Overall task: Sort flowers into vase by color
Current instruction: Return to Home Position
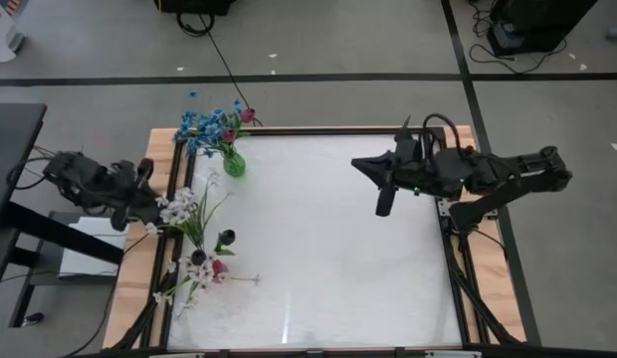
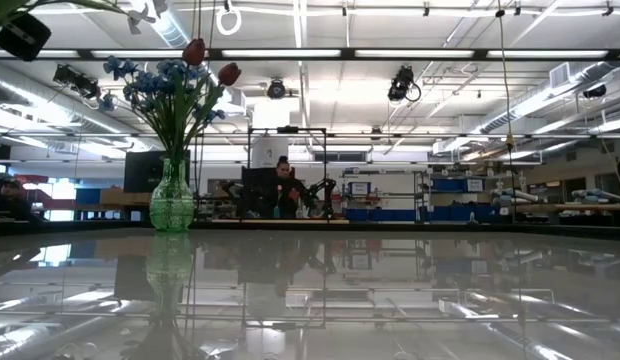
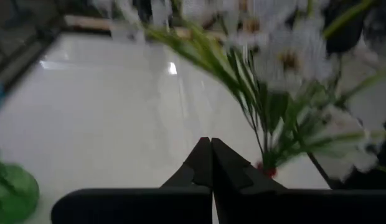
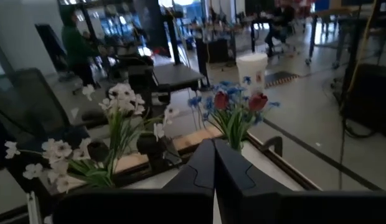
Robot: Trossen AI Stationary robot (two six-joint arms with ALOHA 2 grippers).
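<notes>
Two groups hold the flowers along the bench's (image 1: 328, 249) left edge: blue blossoms (image 1: 201, 124) and tulip buds (image 1: 247, 116) in the green vase (image 1: 234, 162), and white sprays (image 1: 184, 207) with dark buds (image 1: 226, 237) farther along. The left claw (image 3: 211, 142), beside the sprays, and the right claw (image 1: 384, 204), over bare bench, are pressed together and empty, apparently to keep clear of the stems.

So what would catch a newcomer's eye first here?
First the green glass vase of blue blossoms and red tulips, at the table's far left corner. Then the spray of white blossoms at the left edge, beside the shut left gripper; the shut right gripper hangs over the right half.
</notes>
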